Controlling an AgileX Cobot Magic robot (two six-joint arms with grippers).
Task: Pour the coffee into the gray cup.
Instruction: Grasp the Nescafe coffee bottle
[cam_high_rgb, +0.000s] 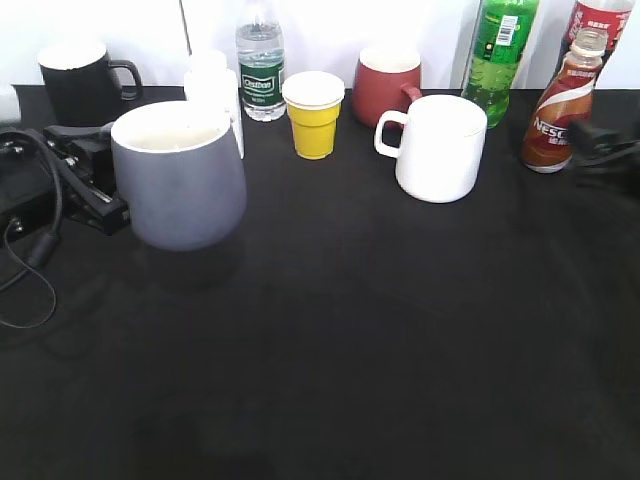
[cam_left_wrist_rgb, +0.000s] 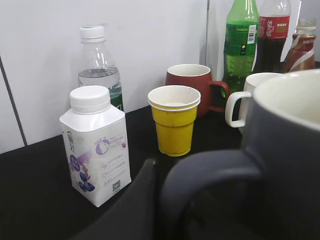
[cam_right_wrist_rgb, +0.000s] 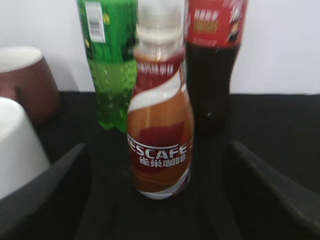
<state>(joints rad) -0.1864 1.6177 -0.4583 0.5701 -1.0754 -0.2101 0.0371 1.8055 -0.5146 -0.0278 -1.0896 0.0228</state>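
The gray cup (cam_high_rgb: 180, 185) is held up off the table at the left, its off-white inside empty. My left gripper (cam_high_rgb: 105, 195) is at its handle. In the left wrist view one dark finger lies against the handle loop (cam_left_wrist_rgb: 210, 170), the gripper (cam_left_wrist_rgb: 190, 200) looks shut on it, and the other finger is hidden. The coffee is in the curvy Nescafe bottle (cam_high_rgb: 558, 105), which stands upright at the far right with no cap showing. My right gripper (cam_high_rgb: 600, 140) is open. Its fingers (cam_right_wrist_rgb: 157, 146) are wide on either side of the bottle (cam_right_wrist_rgb: 160, 125), not touching it.
Along the back stand a black mug (cam_high_rgb: 80, 80), a white carton (cam_left_wrist_rgb: 96, 145), a water bottle (cam_high_rgb: 260, 65), a yellow paper cup (cam_high_rgb: 314, 115), a maroon mug (cam_high_rgb: 385, 85), a white mug (cam_high_rgb: 438, 148), a green bottle (cam_high_rgb: 498, 60) and a cola bottle (cam_high_rgb: 598, 25).
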